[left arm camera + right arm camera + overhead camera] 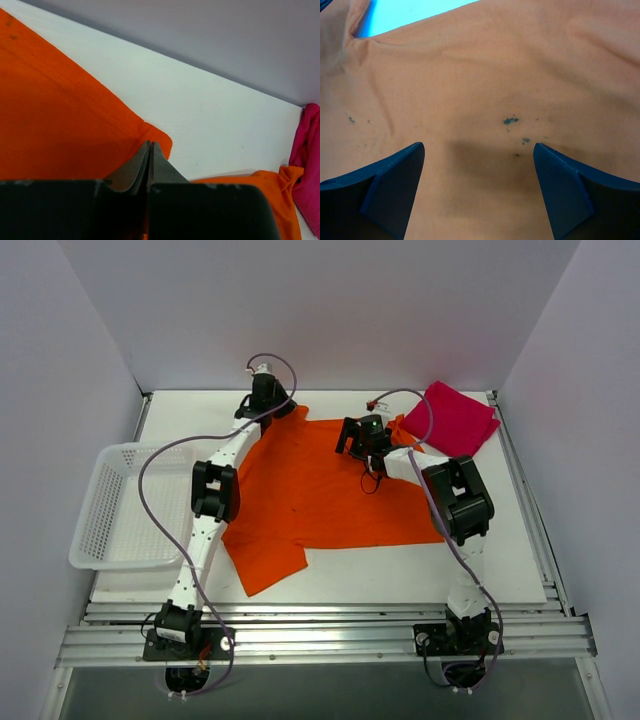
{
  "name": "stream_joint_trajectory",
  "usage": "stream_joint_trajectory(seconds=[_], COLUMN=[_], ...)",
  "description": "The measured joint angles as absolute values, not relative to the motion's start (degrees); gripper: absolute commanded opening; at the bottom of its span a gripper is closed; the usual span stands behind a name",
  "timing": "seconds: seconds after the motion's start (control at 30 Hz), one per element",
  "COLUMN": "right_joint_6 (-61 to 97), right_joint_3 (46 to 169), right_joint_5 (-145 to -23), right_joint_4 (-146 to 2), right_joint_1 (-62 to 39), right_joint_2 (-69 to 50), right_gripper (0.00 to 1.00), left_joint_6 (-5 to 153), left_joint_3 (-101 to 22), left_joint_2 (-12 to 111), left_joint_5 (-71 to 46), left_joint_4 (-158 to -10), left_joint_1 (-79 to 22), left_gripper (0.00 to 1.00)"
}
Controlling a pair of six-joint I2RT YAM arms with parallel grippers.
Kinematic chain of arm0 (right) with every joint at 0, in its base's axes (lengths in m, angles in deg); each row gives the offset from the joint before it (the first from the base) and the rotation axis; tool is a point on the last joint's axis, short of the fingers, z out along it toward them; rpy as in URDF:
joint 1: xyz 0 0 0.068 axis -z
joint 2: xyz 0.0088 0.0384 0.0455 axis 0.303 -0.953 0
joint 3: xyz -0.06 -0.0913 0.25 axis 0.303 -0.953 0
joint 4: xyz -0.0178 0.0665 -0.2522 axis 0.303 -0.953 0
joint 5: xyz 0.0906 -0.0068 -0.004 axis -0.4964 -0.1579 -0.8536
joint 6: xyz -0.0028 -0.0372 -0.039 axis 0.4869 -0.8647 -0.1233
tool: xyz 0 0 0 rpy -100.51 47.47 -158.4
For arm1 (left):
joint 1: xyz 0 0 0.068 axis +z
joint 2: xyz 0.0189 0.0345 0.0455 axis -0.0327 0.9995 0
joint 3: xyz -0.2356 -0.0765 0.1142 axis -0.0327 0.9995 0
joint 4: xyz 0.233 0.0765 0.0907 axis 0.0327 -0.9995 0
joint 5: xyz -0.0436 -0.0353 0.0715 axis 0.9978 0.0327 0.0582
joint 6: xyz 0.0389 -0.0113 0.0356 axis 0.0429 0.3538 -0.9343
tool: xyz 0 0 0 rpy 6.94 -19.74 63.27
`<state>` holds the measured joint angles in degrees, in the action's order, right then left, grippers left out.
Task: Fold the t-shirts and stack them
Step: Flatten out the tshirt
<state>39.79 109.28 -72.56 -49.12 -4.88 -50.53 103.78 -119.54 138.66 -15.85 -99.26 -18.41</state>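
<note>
The orange t-shirt (320, 490) lies spread flat across the middle of the white table (400, 575), with one sleeve pointing to the near left. The red t-shirt (458, 420) lies folded at the back right, touching the orange shirt's far right sleeve. My left gripper (280, 405) is shut at the orange shirt's far left corner; in the left wrist view its tips (150, 146) meet on the orange cloth (60, 125) edge. My right gripper (350, 443) hovers open low over the shirt's far edge; in the right wrist view it (479, 160) spans bare orange cloth (480, 75) with small dark specks.
A white mesh basket (100, 510) stands at the table's left edge beside the left arm. White walls close in the back and sides. An aluminium rail (320, 635) runs along the near edge. The red shirt (307, 165) shows at the right of the left wrist view.
</note>
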Motion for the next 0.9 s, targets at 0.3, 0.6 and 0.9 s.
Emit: stream_joint_trajectory(seconds=[0.3, 0.6, 0.9], right_joint_6=[39.77, 39.77, 39.77], right_joint_3=[109.28, 109.28, 109.46], right_joint_5=[-72.56, -72.58, -72.61], right_joint_4=[-49.14, -49.16, -49.16], right_joint_1=[-4.84, -4.49, -4.14], right_joint_2=[-50.21, -50.21, -50.25], right_gripper=[0.86, 0.86, 0.86], left_joint_6=[104.85, 106.71, 106.38], left_joint_3=[-114.82, -117.88, -116.85], left_joint_2=[137.76, 137.78, 137.78], left_joint_5=[-19.39, -21.88, -19.11], left_joint_4=[-99.69, -106.47, -104.15], left_joint_1=[-15.11, -11.98, -6.91], left_gripper=[0.02, 0.02, 0.40])
